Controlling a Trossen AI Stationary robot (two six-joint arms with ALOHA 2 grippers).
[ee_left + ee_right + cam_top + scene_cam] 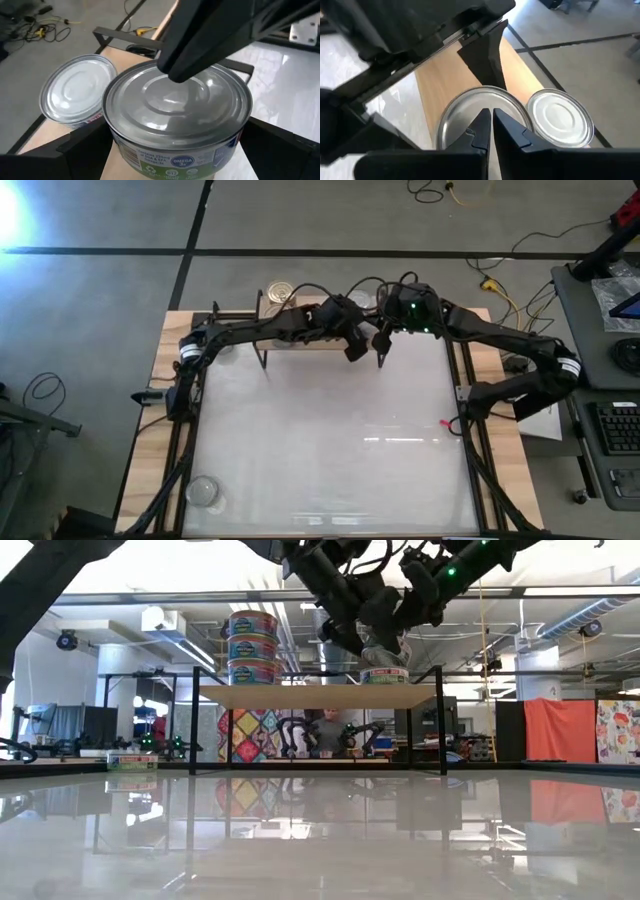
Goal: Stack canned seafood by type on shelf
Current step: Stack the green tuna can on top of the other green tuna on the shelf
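Light wood is what I am steering by: the shelf is standing at the far edge of the table, and I am placing everything from it. On its left end, in the low view, a stack of three tins is standing square, well inside the board's edge. Toward the right end a silver tin is sitting on the board with a second silver tin just beside it; in the right wrist view that second one is lying nearer the board's outer long edge.

I am holding the left gripper over the right end of the shelf, its fingers spread wide on either side of the silver tin; I cannot tell whether they are touching its wall. The right gripper is coming in from the other side with its fingers pinched together, their tips poised over the tin's lid. The two arms are crowding each other above that end of the shelf.

Between the stack and the two silver tins the board is lying bare. In front of the shelf the white tabletop is running wide, with one more tin sitting far off by the near left corner.
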